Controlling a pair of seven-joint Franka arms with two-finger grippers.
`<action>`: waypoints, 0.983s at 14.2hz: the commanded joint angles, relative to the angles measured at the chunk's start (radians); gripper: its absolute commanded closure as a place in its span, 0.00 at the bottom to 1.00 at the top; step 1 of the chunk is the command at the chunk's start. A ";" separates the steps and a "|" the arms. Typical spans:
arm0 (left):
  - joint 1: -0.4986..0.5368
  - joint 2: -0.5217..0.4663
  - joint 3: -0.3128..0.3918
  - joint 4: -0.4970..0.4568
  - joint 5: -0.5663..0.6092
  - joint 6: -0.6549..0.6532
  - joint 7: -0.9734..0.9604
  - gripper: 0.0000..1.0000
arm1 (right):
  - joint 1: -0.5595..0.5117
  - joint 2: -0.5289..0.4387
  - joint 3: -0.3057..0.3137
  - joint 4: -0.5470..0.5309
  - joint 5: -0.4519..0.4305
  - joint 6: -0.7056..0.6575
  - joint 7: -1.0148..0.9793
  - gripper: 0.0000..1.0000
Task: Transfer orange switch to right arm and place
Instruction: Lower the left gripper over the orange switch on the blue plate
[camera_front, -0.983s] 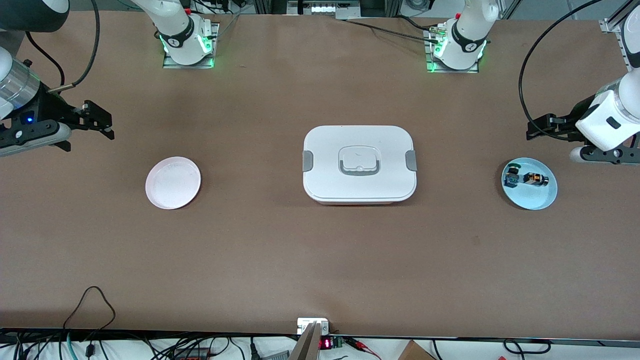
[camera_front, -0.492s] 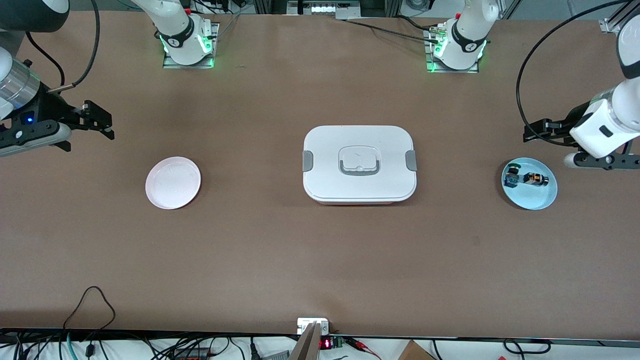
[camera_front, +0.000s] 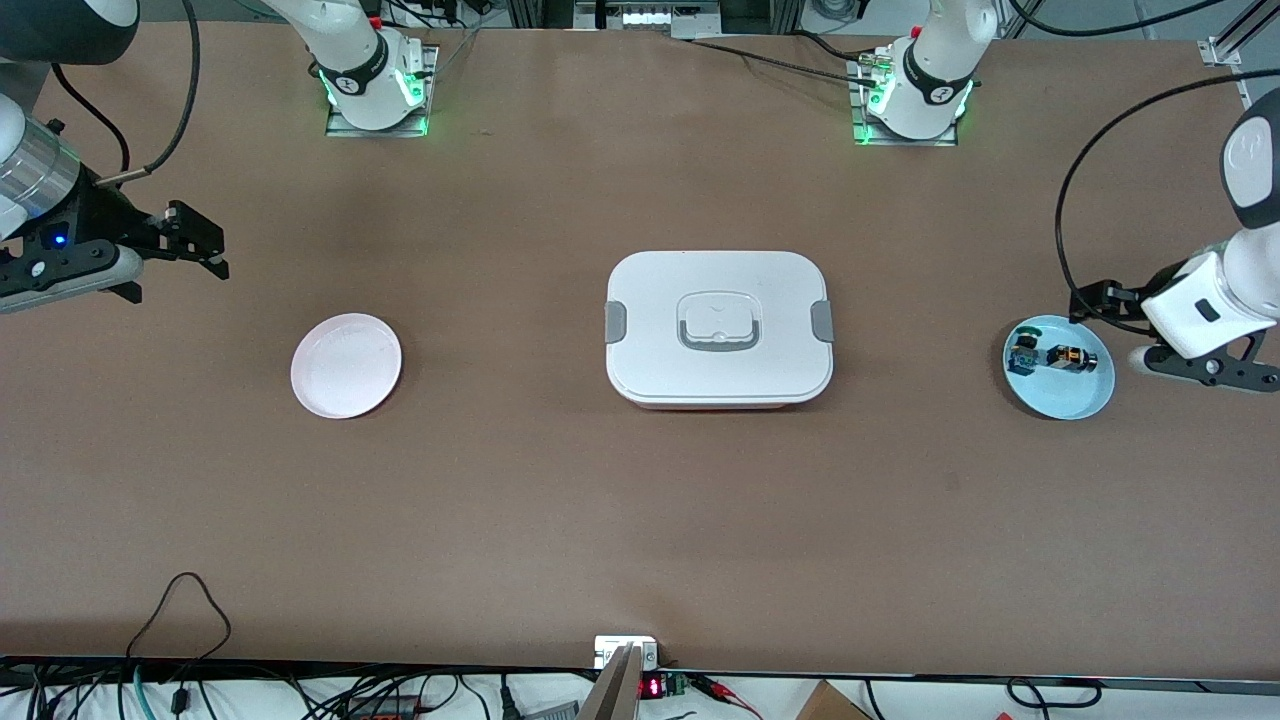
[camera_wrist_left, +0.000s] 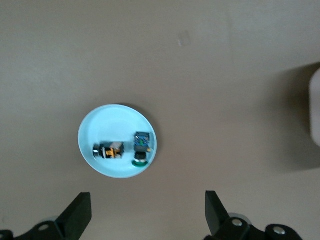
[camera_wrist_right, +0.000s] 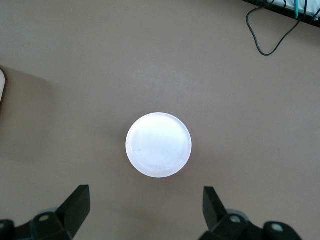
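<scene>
From the front view I saw the left gripper (camera_front: 1090, 300) in the air at the left arm's end of the table, over the table just beside the blue plate (camera_front: 1070, 398). The orange switch (camera_front: 1071, 357) lay in that plate, close by the gripper and beside a green-and-blue-topped component (camera_front: 1022, 350). The right gripper (camera_front: 196, 240) waited over the right arm's end of the table, near the pink plate (camera_front: 345, 365). A white lidded box (camera_front: 718, 327) sat mid-table, well apart from both.

In the left wrist view, I saw the fingers (camera_wrist_left: 80, 215) spread wide, holding nothing, the orange switch (camera_wrist_left: 110, 150) ahead of them in the plate.

In the right wrist view, I saw the fingers (camera_wrist_right: 77, 207) spread too, empty, the pink plate (camera_wrist_right: 158, 145) ahead.
</scene>
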 joint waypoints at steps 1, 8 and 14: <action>0.051 -0.019 -0.005 -0.134 0.021 0.173 0.071 0.00 | 0.003 -0.001 0.004 0.007 -0.011 -0.009 0.007 0.00; 0.234 -0.002 -0.007 -0.516 0.024 0.711 0.235 0.01 | 0.003 -0.001 0.004 0.005 -0.011 -0.010 0.007 0.00; 0.275 0.145 -0.012 -0.521 0.021 0.873 0.246 0.01 | 0.001 -0.001 0.004 0.007 -0.011 -0.010 0.007 0.00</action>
